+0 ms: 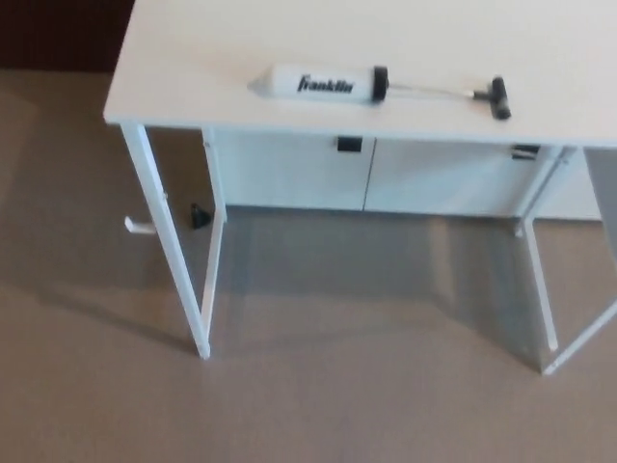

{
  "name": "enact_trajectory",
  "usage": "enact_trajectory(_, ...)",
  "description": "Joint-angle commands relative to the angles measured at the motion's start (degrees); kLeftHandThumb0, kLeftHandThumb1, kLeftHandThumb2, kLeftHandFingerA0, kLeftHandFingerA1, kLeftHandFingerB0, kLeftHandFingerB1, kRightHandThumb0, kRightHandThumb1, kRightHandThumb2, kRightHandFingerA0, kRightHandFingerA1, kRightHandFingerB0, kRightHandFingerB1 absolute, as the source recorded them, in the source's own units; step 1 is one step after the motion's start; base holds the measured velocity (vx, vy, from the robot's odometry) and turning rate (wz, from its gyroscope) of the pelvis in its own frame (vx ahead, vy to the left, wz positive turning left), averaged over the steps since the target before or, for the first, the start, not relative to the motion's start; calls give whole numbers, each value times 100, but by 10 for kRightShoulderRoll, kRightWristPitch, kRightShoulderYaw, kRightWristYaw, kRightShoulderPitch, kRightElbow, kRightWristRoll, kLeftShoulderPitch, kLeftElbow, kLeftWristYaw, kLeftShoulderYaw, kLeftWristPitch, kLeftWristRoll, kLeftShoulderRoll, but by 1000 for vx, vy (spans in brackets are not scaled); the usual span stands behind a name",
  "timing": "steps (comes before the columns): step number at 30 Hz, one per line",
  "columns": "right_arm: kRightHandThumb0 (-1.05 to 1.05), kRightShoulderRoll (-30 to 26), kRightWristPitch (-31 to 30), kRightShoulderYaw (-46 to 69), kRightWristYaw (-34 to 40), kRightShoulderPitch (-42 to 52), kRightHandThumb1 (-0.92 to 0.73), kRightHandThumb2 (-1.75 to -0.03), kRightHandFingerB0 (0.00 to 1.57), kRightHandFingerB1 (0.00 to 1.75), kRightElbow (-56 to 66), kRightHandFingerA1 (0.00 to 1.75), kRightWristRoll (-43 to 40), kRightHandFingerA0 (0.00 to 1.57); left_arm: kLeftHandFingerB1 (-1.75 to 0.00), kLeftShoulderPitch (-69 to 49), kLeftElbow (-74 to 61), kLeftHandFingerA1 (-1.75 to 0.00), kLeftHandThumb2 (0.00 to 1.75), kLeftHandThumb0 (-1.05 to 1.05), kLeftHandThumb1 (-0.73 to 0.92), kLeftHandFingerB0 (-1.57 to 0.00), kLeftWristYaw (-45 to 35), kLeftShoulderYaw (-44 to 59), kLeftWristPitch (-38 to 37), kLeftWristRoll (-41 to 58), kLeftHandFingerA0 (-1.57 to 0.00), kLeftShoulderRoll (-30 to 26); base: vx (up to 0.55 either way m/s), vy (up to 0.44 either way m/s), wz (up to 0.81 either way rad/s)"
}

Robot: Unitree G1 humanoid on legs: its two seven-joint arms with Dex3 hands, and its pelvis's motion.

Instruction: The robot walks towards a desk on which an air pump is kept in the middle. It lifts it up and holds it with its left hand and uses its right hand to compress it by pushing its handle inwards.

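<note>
A white air pump (318,84) with black "Franklin" lettering lies on its side on the white desk (193,58), near the front edge. Its pointed nozzle faces left. A thin metal rod runs out to the right, fully extended, and ends in a black T-handle (499,97). Neither of my hands nor any part of my arms shows in the head view.
The desk stands on thin white legs (169,251) over a beige carpet floor (308,405). White cabinet doors with black handles (349,145) sit behind and under the desk. A small black item (199,216) lies on the floor by the left legs.
</note>
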State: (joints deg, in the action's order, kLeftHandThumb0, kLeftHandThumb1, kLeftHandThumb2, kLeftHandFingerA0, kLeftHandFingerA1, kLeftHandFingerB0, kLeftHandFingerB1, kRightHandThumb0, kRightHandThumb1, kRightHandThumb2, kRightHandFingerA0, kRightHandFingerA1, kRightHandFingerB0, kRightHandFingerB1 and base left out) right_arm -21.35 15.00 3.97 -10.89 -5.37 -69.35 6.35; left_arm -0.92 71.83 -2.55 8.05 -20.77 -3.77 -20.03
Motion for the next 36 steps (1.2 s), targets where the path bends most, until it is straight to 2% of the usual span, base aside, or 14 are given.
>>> enact_trajectory(1,-30,-7,3,1,-7,11,-57,-108,6,49,-6,50,-5,6,-33,-16,6,-40,63,-50,80,-31,-2,7,-17,9,-37,3,164,-36,6)
enact_trajectory(9,-30,-8,5,-3,-6,13,-56,-108,6,49,-6,50,-2,6,-33,-22,6,-39,63,-51,77,-31,6,7,-22,6,-38,5,110,-145,0)
enact_trajectory(10,-55,-9,4,-3,-6,13,-81,-65,19,29,-6,32,-2,22,-32,-22,6,-39,63,-52,79,-31,7,8,-22,6,-37,6,116,-60,-8)
enact_trajectory(11,-55,-9,4,-3,-7,13,-81,-65,19,29,-6,32,-2,22,-32,-22,6,-39,63,-52,79,-31,8,8,-23,6,-37,6,128,-56,-8)
enact_trajectory(12,-30,-9,4,-4,-7,12,-57,-108,6,49,-6,50,-2,6,-46,-22,6,-55,97,-49,61,-18,8,7,-23,4,-33,5,126,-35,-9)
enact_trajectory(15,-30,-9,4,-5,-6,10,-57,-108,6,49,-5,50,-1,6,-46,-22,5,-55,97,-49,61,-18,9,6,-24,2,-33,4,142,22,-11)
enact_trajectory(16,-54,-8,4,-2,-11,7,-81,-65,19,29,-6,32,-5,22,-46,-21,6,-55,97,-49,62,-18,5,6,-25,3,-33,3,142,27,-7)
enact_trajectory(18,-54,-8,0,-2,-10,5,-81,-65,19,29,-5,31,-5,21,-46,-20,6,-55,98,-50,62,-18,1,6,-26,3,-32,3,139,90,15)
enact_trajectory(19,-54,-8,-2,-4,-9,4,-81,-65,19,29,-4,32,-3,22,-32,-19,6,-38,63,-53,79,-30,0,7,-25,5,-37,2,205,249,-27)
enact_trajectory(20,-54,-8,-2,-5,-8,3,-81,-65,19,29,-4,32,-2,22,-32,-18,7,-38,63,-53,79,-30,0,8,-24,6,-37,3,181,267,10)
enact_trajectory(21,-29,-9,-3,-7,-5,2,-57,-108,6,49,-4,50,0,7,-34,-17,7,-40,64,-49,80,-30,0,9,-23,7,-38,3,186,309,3)
enact_trajectory(34,-30,-9,-7,-9,-5,-3,-57,-108,6,48,-1,49,-2,6,-33,-6,9,-38,63,-50,79,-30,-6,13,-15,10,-34,2,129,44,-2)
enact_trajectory(35,-54,-10,-6,-9,-6,-4,-81,-65,19,29,-1,32,-1,22,-32,-5,8,-38,62,-51,80,-30,-6,13,-14,10,-35,2,142,-105,21)
enact_trajectory(36,-54,-10,-6,-10,-6,-5,-81,-65,19,29,-2,32,-1,22,-32,-3,8,-38,62,-51,80,-30,-5,14,-13,10,-35,2,139,-88,17)
